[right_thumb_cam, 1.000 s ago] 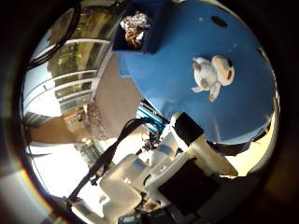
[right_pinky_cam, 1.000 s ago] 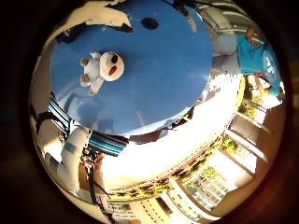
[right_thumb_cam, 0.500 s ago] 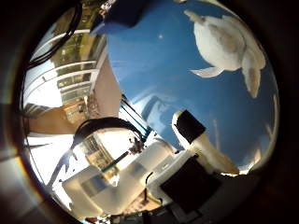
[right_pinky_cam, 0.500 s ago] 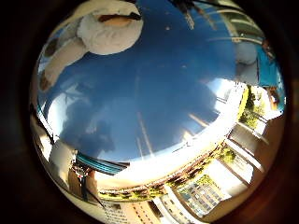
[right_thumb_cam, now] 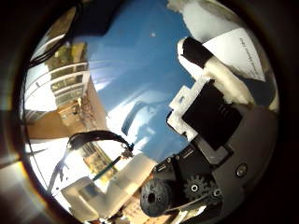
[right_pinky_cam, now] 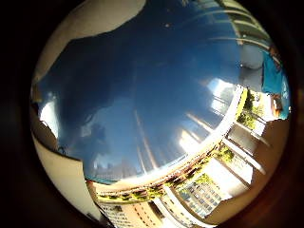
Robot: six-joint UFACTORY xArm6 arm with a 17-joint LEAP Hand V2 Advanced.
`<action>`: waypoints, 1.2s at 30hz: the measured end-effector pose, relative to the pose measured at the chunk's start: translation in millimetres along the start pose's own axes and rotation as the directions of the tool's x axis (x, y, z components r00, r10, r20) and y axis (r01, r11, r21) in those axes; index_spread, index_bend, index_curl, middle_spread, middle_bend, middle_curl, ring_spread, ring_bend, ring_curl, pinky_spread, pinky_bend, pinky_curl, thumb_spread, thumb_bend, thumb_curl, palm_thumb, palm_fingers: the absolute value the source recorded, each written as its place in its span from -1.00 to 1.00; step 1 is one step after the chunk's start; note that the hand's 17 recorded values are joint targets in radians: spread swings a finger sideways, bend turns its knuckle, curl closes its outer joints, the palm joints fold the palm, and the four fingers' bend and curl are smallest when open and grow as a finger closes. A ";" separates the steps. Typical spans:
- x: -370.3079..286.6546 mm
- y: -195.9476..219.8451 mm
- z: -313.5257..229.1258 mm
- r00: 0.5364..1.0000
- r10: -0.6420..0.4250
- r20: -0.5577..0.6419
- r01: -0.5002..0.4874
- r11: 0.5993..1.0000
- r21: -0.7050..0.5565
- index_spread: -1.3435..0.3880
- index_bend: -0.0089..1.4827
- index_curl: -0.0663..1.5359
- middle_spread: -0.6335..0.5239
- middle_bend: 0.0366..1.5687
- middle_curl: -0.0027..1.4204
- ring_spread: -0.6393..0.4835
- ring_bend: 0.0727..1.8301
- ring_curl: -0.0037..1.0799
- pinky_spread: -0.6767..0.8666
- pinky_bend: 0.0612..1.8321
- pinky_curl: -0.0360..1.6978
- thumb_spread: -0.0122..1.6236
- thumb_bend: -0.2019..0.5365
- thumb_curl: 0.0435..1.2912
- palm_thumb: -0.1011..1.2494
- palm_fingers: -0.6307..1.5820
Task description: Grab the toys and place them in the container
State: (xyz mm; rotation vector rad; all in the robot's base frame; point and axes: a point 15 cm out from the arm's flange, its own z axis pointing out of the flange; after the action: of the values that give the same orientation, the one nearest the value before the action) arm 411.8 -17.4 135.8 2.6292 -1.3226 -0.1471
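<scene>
Toy (right_thumb_cam: pixel 205 21): lay on blue table (right_pinky_cam: pixel 156 109). Hand (right_thumb_cam: pixel 205 112): finger reached against toy for pickup; grasp indeterminable.

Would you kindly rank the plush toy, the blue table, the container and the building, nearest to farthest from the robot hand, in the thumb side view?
1. Plush toy, right against the robot hand.
2. Blue table, beneath it.
3. Container, at the table's far edge.
4. Building, beyond the table.

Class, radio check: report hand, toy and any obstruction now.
Hand right over the blue table. White plush toy close to the palm, fingers touching it; grasp unconfirmed. Nothing in the way.
</scene>
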 end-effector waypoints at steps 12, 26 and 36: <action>17.2 11.1 -80.4 0.994 0.104 -0.038 -0.094 0.975 0.200 -0.25 -0.51 -0.61 -0.33 0.31 0.21 0.03 0.39 0.37 0.20 0.54 -0.32 0.25 -0.43 -0.11 0.67 0.55; -79.4 91.3 -278.3 0.997 -0.003 0.071 -0.001 0.998 0.061 -0.61 -0.16 -0.44 -0.37 0.48 0.49 -0.07 0.54 0.55 0.07 0.73 -0.11 0.27 -0.49 0.11 0.63 0.37; -167.6 -5.7 -339.7 0.987 -0.092 0.134 0.044 0.946 0.322 -0.74 -0.09 -0.23 -0.37 0.55 0.58 -0.09 0.62 0.59 0.04 0.78 -0.04 0.28 -0.48 0.22 0.61 0.30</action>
State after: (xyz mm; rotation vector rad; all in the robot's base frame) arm 375.8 164.1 466.5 2.9882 -1.4061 -0.1523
